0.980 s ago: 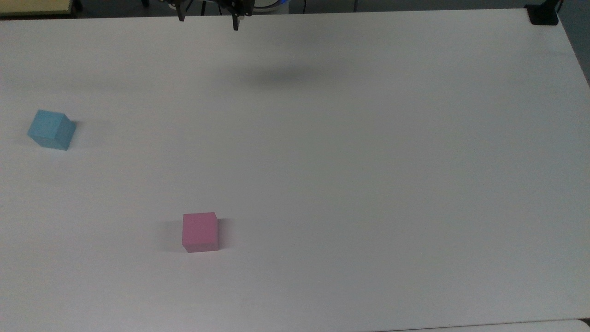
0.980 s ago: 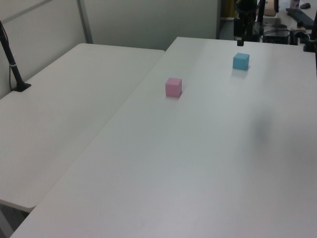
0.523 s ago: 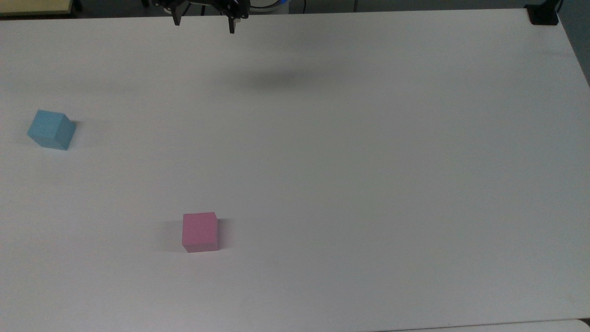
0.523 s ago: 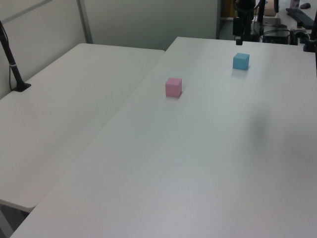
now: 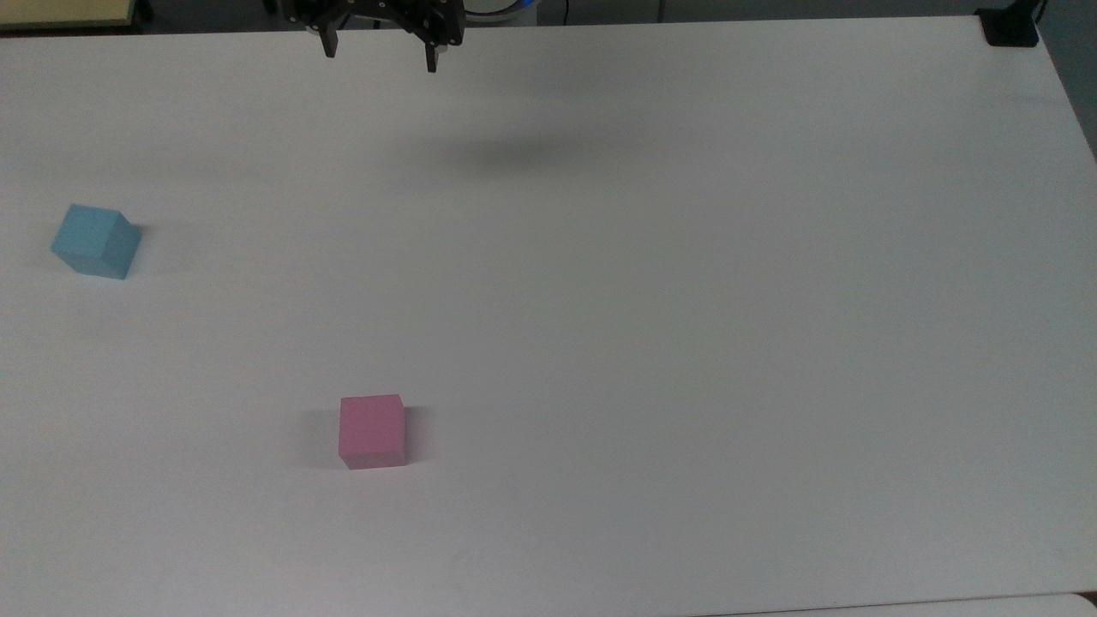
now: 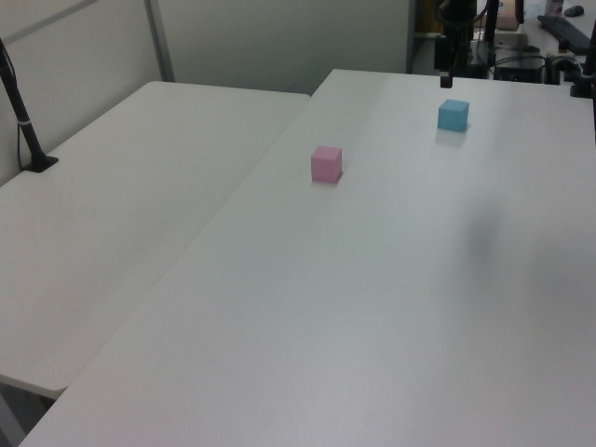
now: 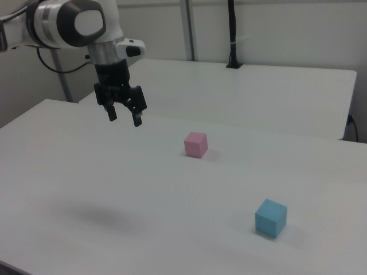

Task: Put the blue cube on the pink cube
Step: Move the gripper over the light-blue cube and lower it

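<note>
The blue cube [image 5: 94, 241] [image 6: 453, 115] [image 7: 270, 217] rests on the white table near the top view's left edge. The pink cube [image 5: 372, 430] [image 6: 326, 163] [image 7: 195, 144] sits apart from it, lower and nearer the middle in the top view. My gripper [image 5: 379, 55] [image 7: 125, 116] hangs high above the table at the top view's upper edge, far from both cubes. Its two black fingers [image 7: 137, 119] are spread wide, open, with nothing between them. In the left view the gripper [image 6: 446, 80] shows behind the blue cube.
The white table [image 5: 686, 300] stretches wide around the cubes. A second white table [image 6: 121, 205] adjoins it on the left view's left. A black post base [image 5: 1010, 27] stands at the top view's upper right corner. The arm's shadow [image 5: 514, 154] lies below the gripper.
The gripper has come down and slightly toward the top view's left, showing more of itself. Both cubes stay where they were.
</note>
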Available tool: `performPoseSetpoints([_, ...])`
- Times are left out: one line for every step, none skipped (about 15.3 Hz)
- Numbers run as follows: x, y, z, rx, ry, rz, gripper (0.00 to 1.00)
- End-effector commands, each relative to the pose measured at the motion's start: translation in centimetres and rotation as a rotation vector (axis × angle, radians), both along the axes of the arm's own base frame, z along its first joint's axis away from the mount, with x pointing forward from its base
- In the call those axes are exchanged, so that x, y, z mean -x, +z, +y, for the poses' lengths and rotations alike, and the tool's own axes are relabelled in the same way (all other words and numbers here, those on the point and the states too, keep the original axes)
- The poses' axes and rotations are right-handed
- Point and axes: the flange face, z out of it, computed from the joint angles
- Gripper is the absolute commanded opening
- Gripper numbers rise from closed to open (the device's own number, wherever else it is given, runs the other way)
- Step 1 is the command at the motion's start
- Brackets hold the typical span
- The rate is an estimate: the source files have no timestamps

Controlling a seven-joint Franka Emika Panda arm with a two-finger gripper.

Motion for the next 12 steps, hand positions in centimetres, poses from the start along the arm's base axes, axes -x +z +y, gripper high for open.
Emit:
performPoseSetpoints([-2.7,-1.6,-3.8,0.017,-0.02,-0.095,1.0])
performPoseSetpoints([-2.9,-2.1,-6.3,0.024,-0.031,-0.105,1.0])
performPoseSetpoints([-2.8,-2.7,-8.6,0.029,-0.023,-0.103,1.0])
performPoseSetpoints([-2.7,-3.8,-11.4,0.041,-0.006,-0.096,1.0])
performPoseSetpoints([-2.3,-5.0,-14.5,0.055,-0.004,-0.096,1.0])
performPoseSetpoints([-2.2,-5.9,-17.4,0.075,-0.015,-0.118,1.0])
performPoseSetpoints([-2.0,-7.1,-20.1,0.085,-0.032,-0.144,1.0])
performPoseSetpoints([-1.9,-8.5,-22.5,0.09,-0.036,-0.162,1.0])
performPoseSetpoints([-2.1,-10.2,-24.2,0.093,-0.039,-0.172,1.0])
performPoseSetpoints([-2.1,-11.7,-25.9,0.096,-0.057,-0.183,1.0])
performPoseSetpoints([-1.9,-12.6,-27.5,0.098,-0.076,-0.2,1.0])
performPoseSetpoints([-2.0,-13.6,-28.2,0.1,-0.087,-0.213,1.0])
